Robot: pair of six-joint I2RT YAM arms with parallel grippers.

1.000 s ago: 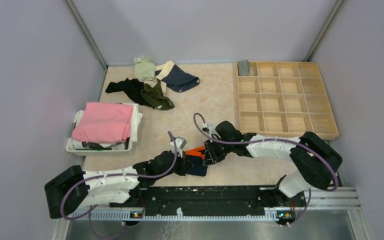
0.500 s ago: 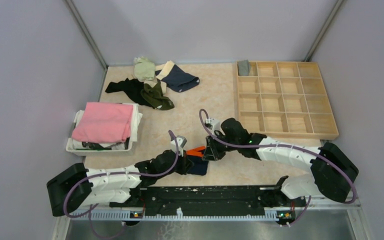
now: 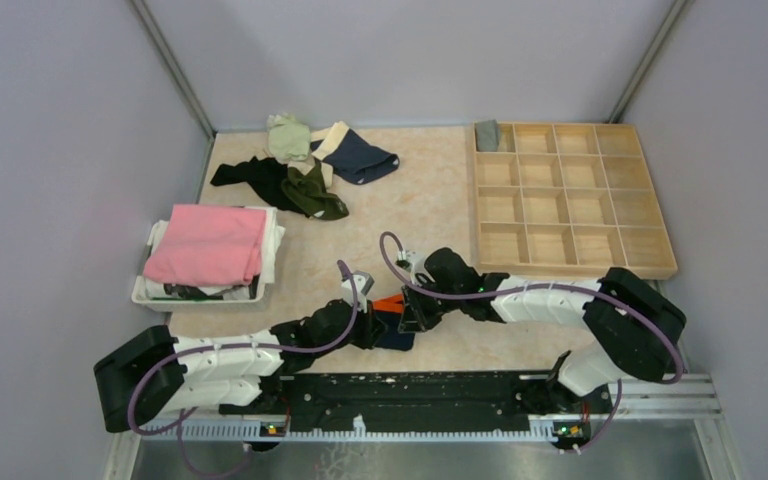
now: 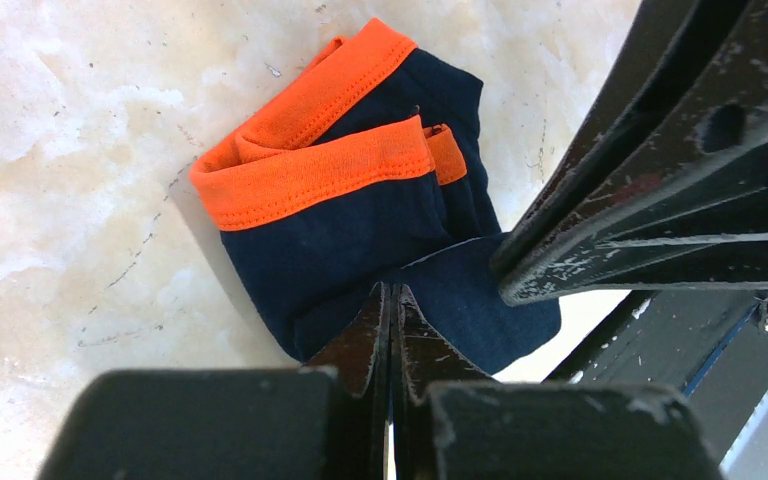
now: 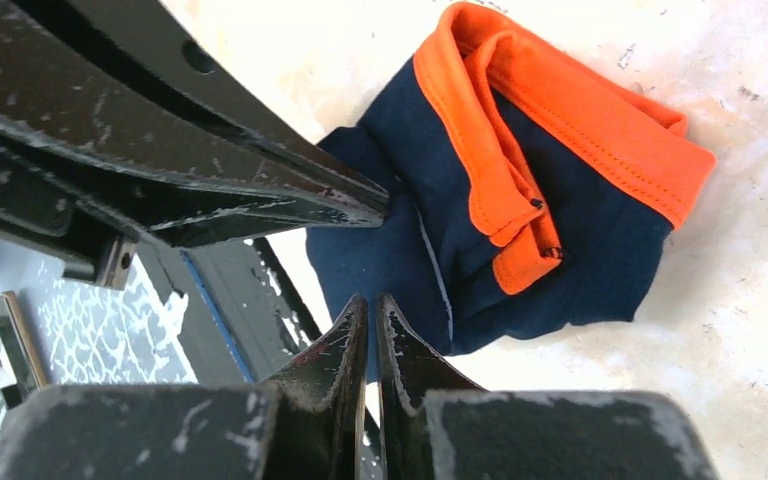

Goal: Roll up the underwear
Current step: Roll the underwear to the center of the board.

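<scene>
A navy underwear [image 3: 397, 335] with an orange waistband [image 4: 320, 175] lies folded on the table near its front edge, between both arms. My left gripper [image 4: 390, 292] is shut, its tips resting on the navy fabric's near edge with nothing visibly pinched. My right gripper [image 5: 372, 300] comes from the other side. Its jaws are almost together with only a hairline slit, and the tips sit over the cloth's navy corner [image 5: 390, 260]. In the top view the left gripper [image 3: 375, 325] and the right gripper [image 3: 410, 318] nearly meet over the cloth.
A pile of other underwear [image 3: 305, 175] lies at the back left. A wooden compartment tray [image 3: 570, 262] at the right holds one grey roll [image 3: 487, 133]. A white basket [image 3: 150, 292] with a pink cloth [image 3: 208, 243] stands on the left. A black rail [image 3: 410, 390] runs along the front.
My right gripper has narrowed its jaws to nearly together and shifted slightly left and nearer onto the cloth. The left gripper stayed shut in place.
</scene>
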